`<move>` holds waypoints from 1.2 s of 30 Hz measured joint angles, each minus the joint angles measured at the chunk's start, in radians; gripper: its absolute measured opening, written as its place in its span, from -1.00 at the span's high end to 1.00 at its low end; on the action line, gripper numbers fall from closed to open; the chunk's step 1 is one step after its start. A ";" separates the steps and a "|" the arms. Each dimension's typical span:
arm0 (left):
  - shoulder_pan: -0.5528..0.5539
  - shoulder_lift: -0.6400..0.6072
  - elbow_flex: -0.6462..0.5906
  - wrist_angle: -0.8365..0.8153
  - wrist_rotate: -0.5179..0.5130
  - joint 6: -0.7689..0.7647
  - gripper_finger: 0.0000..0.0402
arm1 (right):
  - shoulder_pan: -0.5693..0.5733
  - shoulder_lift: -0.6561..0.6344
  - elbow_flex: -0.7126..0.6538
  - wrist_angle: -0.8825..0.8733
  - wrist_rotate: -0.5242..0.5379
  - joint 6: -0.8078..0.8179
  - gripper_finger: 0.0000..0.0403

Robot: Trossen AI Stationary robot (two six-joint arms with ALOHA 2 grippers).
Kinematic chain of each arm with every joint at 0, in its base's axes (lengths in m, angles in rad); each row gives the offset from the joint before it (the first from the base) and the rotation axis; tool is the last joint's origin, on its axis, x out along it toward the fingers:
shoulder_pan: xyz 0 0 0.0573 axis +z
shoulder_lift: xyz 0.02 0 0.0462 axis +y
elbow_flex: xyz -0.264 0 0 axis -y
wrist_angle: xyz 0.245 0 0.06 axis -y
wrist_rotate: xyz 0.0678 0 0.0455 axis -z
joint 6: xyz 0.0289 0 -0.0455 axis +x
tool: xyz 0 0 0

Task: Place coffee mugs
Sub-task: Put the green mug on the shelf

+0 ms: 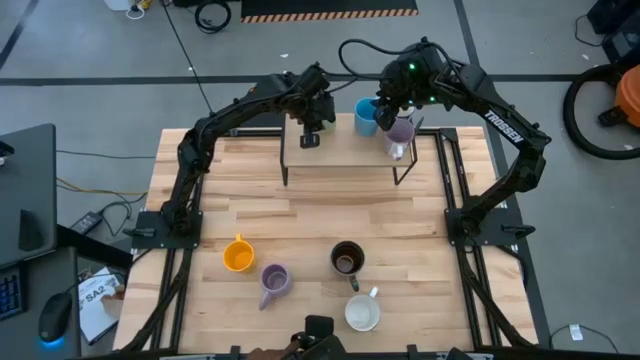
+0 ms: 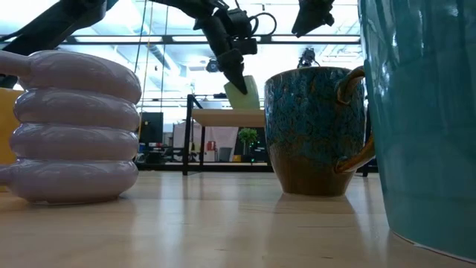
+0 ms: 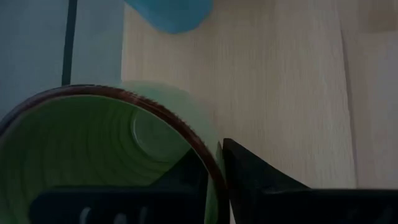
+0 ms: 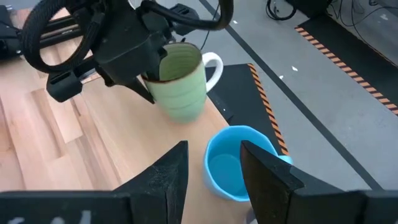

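Observation:
A green mug (image 4: 183, 87) with a white handle is on the raised wooden shelf (image 1: 340, 155) at the table's far side. My left gripper (image 1: 310, 135) is shut on its rim. A blue mug (image 1: 366, 117) stands on the shelf to its right, and a lilac mug (image 1: 401, 133) stands at the shelf's right end. My right gripper (image 4: 212, 152) hovers above those two, fingers apart with nothing between them. The low view shows the green mug (image 2: 243, 93) tilted, but a near mug hides the blue and lilac ones. My left gripper has the green mug's rim (image 3: 214, 171) between its fingers, one finger inside the mug and one outside. It grips the side away from the handle (image 4: 213, 65). The fingers slant down from above. The mug tilts, its lower edge at the shelf's top.
On the near half of the table stand an orange mug (image 1: 238, 255), a ribbed lilac mug (image 1: 273, 282), a dark brown mug (image 1: 347, 258) and a teal mug (image 1: 362, 313). The shelf's black legs (image 1: 285, 170) stand between them and the far edge.

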 joint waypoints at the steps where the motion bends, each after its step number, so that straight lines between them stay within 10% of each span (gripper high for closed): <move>1: 0.000 0.001 0.000 0.001 -0.001 0.009 0.71 | 0.001 0.000 0.000 0.000 0.000 0.000 0.25; 36: 0.001 -0.003 -0.001 0.127 0.089 -0.054 0.36 | 0.007 0.000 0.000 -0.001 0.000 0.006 0.25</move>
